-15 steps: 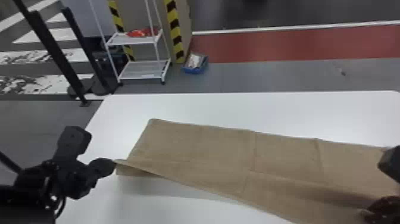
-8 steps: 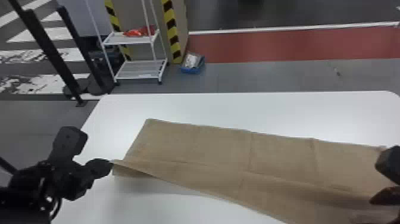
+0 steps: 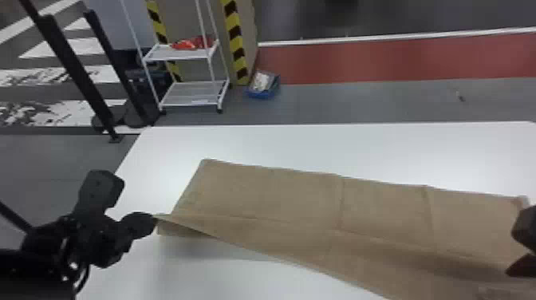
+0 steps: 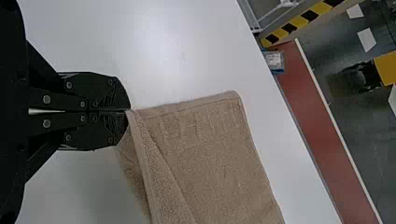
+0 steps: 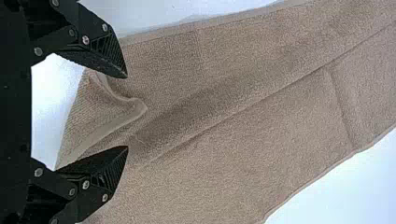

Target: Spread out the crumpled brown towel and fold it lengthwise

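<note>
The brown towel (image 3: 303, 199) lies spread in a long strip across the white table, its near edge lifted at the left end. My left gripper (image 3: 155, 219) is at the towel's near left corner; in the left wrist view the left gripper (image 4: 128, 111) is shut on that corner of the towel (image 4: 210, 154). At the right edge of the head view is my right gripper (image 3: 518, 253). The right wrist view has the right gripper (image 5: 127, 112) wide open over the towel (image 5: 280, 140), a folded-over corner lying between and beyond its fingertips.
The white table (image 3: 359, 151) extends behind and in front of the towel. Past its far edge stand a white shelf cart (image 3: 191, 93) and a blue box (image 3: 263, 85) on the floor; dark posts rise at the far left.
My right gripper's fingers have spread apart near the towel's right end. The left gripper, still holding its corner, looks nearly unmoved while the whole head view has shifted slightly.
</note>
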Motion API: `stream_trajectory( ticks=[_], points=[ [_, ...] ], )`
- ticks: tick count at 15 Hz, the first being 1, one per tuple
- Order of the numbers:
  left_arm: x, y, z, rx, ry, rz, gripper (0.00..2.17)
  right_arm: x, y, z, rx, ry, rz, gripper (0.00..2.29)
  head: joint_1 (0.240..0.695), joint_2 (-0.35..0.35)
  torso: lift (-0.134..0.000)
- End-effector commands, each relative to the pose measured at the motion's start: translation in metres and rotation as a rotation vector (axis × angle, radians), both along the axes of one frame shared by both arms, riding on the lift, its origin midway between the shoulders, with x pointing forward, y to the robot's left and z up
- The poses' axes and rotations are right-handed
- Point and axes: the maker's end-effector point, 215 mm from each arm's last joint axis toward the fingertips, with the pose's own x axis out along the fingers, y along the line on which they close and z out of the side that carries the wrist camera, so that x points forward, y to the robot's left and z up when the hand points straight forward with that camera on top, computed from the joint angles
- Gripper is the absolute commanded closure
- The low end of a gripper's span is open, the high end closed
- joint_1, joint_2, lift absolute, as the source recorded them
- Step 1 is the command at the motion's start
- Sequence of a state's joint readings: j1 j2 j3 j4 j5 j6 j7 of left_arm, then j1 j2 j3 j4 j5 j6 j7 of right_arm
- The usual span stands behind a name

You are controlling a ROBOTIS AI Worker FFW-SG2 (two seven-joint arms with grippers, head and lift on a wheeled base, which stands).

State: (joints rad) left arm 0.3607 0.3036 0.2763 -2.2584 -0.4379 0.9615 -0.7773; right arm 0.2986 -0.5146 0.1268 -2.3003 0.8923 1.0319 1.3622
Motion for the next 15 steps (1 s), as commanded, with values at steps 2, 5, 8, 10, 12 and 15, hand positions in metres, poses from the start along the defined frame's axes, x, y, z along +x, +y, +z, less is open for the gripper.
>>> stream_trajectory(
  ticks=[2, 5, 8, 10, 12, 15],
  points=[
    [0.0, 0.002, -0.001, 0.003, -0.001, -0.003, 1.78, 0.013, 0.009, 0.007, -0.088, -0.064, 0.237, 0.41, 0.695, 0.174, -0.124],
    [0.0, 0.003, -0.002, 0.005, 0.0, -0.001, 1.78, 0.025, -0.005, 0.005, -0.115, -0.067, 0.264, 0.41, 0.695, 0.179, -0.124],
    [0.0, 0.005, -0.002, 0.005, 0.0, 0.003, 1.78, 0.021, -0.005, -0.005, -0.124, -0.047, 0.285, 0.41, 0.695, 0.165, -0.124],
    [0.001, 0.007, -0.002, 0.005, 0.0, 0.007, 1.78, 0.021, -0.006, -0.008, -0.128, -0.043, 0.29, 0.41, 0.695, 0.167, -0.124],
    [0.002, 0.008, -0.003, 0.004, 0.001, 0.01, 1.78, 0.02, -0.007, -0.011, -0.128, -0.035, 0.288, 0.54, 0.695, 0.168, -0.124],
    [0.002, 0.008, -0.003, 0.005, 0.001, 0.011, 1.78, 0.019, -0.005, -0.014, -0.127, -0.028, 0.294, 0.65, 0.695, 0.168, -0.124]
  ],
)
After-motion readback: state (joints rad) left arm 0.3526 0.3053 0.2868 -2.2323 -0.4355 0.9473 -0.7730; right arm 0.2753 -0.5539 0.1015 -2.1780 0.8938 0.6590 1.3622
